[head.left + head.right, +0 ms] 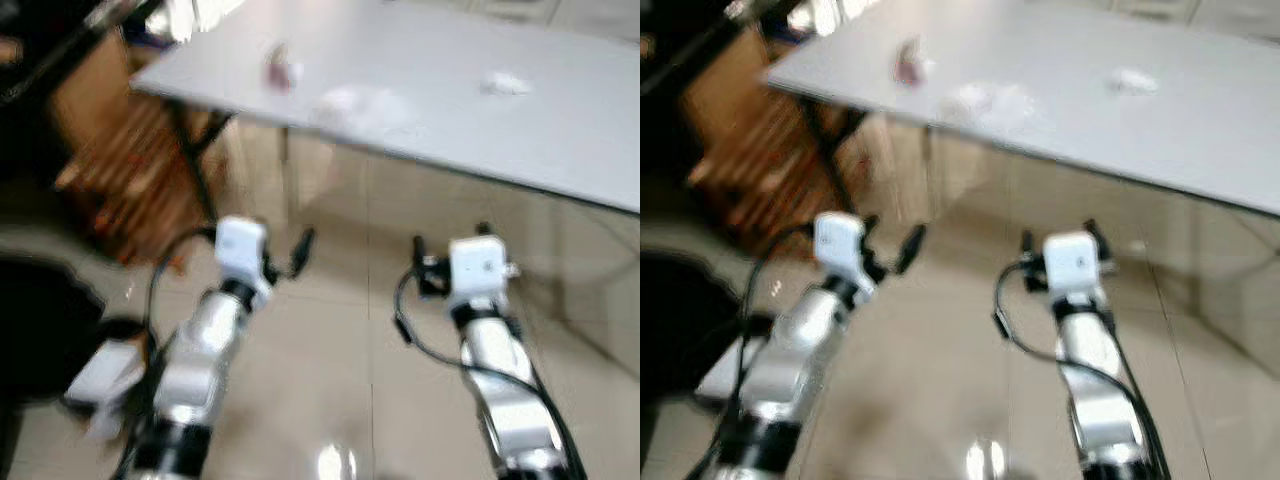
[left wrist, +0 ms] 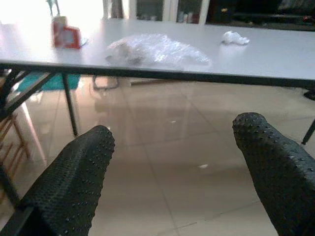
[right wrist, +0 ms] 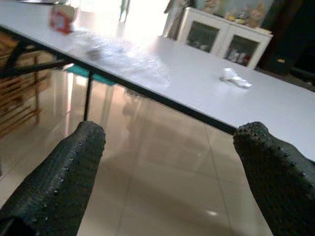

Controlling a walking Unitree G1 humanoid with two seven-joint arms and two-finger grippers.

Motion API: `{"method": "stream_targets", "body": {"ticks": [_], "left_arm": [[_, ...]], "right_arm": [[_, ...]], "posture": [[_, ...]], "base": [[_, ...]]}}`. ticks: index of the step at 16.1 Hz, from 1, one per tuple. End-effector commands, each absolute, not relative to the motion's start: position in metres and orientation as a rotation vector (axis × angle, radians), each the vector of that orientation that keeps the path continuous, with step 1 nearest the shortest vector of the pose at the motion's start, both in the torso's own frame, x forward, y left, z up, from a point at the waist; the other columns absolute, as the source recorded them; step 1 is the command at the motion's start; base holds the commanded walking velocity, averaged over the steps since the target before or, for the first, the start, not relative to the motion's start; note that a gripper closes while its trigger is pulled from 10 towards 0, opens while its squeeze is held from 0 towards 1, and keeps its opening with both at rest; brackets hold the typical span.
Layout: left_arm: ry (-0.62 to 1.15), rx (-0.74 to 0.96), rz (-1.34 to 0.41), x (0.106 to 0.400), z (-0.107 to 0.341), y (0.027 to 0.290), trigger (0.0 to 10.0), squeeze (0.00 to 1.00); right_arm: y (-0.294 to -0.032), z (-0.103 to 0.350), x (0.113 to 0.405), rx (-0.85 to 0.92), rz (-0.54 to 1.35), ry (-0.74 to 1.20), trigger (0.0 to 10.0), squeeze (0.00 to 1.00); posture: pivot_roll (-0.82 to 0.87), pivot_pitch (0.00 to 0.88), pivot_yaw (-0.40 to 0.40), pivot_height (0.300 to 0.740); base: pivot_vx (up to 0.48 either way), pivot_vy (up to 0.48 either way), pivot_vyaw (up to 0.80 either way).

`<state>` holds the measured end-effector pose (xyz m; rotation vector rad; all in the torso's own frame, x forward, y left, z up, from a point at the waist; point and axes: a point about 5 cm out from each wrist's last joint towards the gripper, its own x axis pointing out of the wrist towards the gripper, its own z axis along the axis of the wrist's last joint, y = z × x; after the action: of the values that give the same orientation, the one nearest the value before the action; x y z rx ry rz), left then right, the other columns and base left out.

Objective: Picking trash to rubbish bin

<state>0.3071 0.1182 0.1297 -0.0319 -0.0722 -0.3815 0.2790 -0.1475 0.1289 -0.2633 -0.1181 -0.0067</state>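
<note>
Approach step, nothing picked up yet: head views were blurred, so the robot looked to be walking toward the desk (image 1: 560,130) that filled the upper half of the frame. Left pincer (image 2: 172,177) had its fingers spread wide and empty; right pincer (image 3: 172,172) likewise spread and empty, both held out over the tiled floor (image 1: 330,330) a little above desk height, short of the desk edge. Trash sat on the desk: a crumpled clear plastic bag (image 2: 155,49) near the front edge at upper centre, a small white paper wad (image 2: 235,37) farther back toward upper right, and a red-and-white carton (image 2: 66,35) at upper left. No bin could be made out; dark shape at lower left of the head view too blurred to tell. Next move, as a guess: close the gap, keep one pincer above desk height, line it up on the plastic bag, the nearest piece. Print on the carton was too washed out to read; no other writing visible.
</note>
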Motion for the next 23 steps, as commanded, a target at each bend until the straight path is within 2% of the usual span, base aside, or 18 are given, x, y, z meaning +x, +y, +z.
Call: {"method": "stream_targets", "body": {"ticks": [1, 13, 17, 23], "left_arm": [[-0.089, -0.04, -0.424, 0.3069, 0.1349, 0.1052, 10.0, 0.0], [-0.056, -0.035, -0.42, 0.308, 0.131, 0.1048, 10.0, 0.0], [-0.032, -0.062, -0.423, 0.3072, 0.1279, 0.1041, 10.0, 0.0], [-0.017, -0.055, -0.43, 0.3069, 0.1263, 0.1037, 10.0, 0.0]], "right_arm": [[-0.1571, 0.1275, 0.2763, -0.286, -0.029, -0.112, 10.0, 0.0], [-0.1567, 0.1267, 0.2791, -0.292, -0.035, -0.109, 10.0, 0.0], [-0.1563, 0.1258, 0.2792, -0.293, -0.038, -0.107, 10.0, 0.0], [-0.1569, 0.1246, 0.2798, -0.298, -0.049, -0.105, 10.0, 0.0]], "posture": [[-0.04, 0.106, 0.006, 0.74], [-0.03, 0.102, 0.006, 0.74], [-0.03, 0.103, 0.01, 0.74], [-0.03, 0.104, 0.012, 0.74]], "base": [[0.48, 0.0, 0.0], [0.462, 0.0, 0.0], [0.0, 0.0, 0.0], [0.0, 0.449, 0.0]]}}
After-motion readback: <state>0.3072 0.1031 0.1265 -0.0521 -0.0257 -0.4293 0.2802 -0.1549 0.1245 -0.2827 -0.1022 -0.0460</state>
